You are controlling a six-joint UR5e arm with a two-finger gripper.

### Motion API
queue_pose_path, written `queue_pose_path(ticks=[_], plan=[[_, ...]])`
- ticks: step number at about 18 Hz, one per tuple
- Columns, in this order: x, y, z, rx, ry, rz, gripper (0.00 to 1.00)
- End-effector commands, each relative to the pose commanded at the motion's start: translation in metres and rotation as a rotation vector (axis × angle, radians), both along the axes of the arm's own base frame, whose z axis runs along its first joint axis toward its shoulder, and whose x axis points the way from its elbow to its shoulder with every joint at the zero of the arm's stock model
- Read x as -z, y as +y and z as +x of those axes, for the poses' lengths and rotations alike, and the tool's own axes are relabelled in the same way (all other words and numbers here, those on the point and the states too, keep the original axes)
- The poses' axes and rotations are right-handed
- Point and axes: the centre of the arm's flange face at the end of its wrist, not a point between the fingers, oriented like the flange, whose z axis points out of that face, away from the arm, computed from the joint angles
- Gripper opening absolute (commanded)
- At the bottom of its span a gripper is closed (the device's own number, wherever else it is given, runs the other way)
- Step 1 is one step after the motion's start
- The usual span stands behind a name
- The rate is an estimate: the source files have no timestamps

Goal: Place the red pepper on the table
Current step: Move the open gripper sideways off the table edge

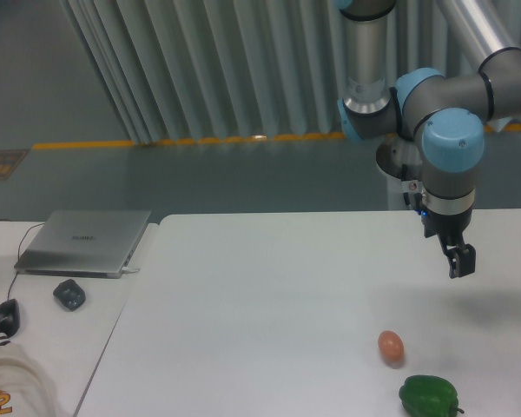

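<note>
Nearest the camera, a glossy green bell pepper (429, 396) lies at the front right of the large white flat-topped table (269, 304), its lower edge cut off by the frame. Just behind it and slightly left sits a small orange-brown egg (391, 346), near the pepper but apart from it. No red pepper can be made out anywhere on the table top or at the arm's end; if the arm carries one, it is hidden.

Above the table's right side hangs the grey and light-blue robot arm (451, 143), its upper links cut off at the top and right edges. Its dark two-finger gripper (462, 261) points down, well clear of the surface, seen side-on and small. Whether the fingers are spread or closed cannot be told, and nothing is visibly between them.

On the smaller white desk (61, 339) at left rest a closed silver laptop (85, 241) and a dark mouse (69, 294).
</note>
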Motion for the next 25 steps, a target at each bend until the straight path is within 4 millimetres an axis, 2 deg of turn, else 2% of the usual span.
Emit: queue_pose_path(ticks=[5, 8, 11, 17, 22, 25], plan=[[-0.002, -0.002, -0.004, -0.007, 0.004, 0.002, 1.00], [0.007, -0.007, 0.005, -0.014, 0.003, -0.009, 1.00], [0.011, -0.010, 0.003, -0.027, 0.034, 0.023, 1.00], [0.010, -0.017, -0.012, -0.056, 0.053, 0.054, 1.00], [0.006, -0.018, -0.014, -0.109, 0.078, 0.053, 1.00], [0.002, -0.025, -0.033, -0.154, 0.095, 0.069, 1.00]])
